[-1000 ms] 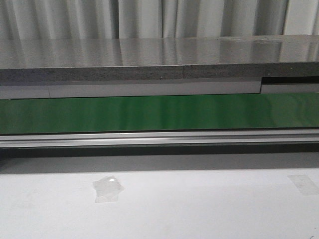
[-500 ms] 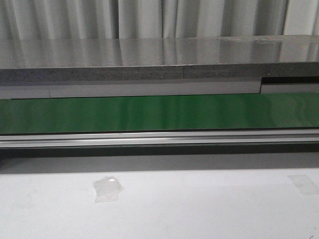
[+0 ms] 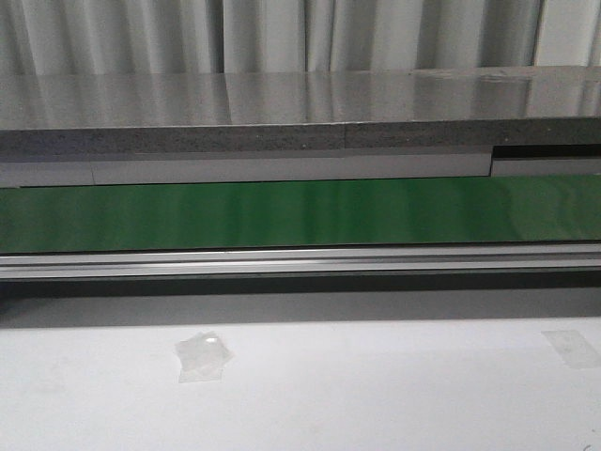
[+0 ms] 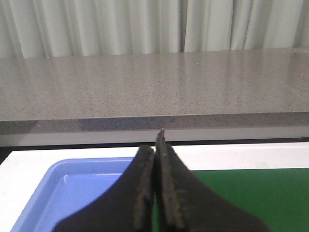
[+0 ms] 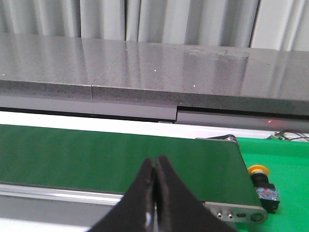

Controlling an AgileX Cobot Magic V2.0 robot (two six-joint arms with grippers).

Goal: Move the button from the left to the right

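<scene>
Both hands [image 4: 155, 145] [image 5: 154, 174] closed, scene unchanged, button [image 5: 263, 186] past belt

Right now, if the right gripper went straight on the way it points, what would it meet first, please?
Probably the green conveyor belt, which lies directly ahead of the shut right gripper. The button sits off to one side, out of that line. Depth is unclear.

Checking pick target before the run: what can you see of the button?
The button shows only in the right wrist view. It has a round yellow-orange mushroom cap on a black boxy body, with small blue and red marks on the body's side. It looks like plastic. It rests on a green surface just past the end of the green conveyor belt, tipped so the cap points up and towards the belt. Nothing grips it; the right gripper is shut, away from it.
</scene>
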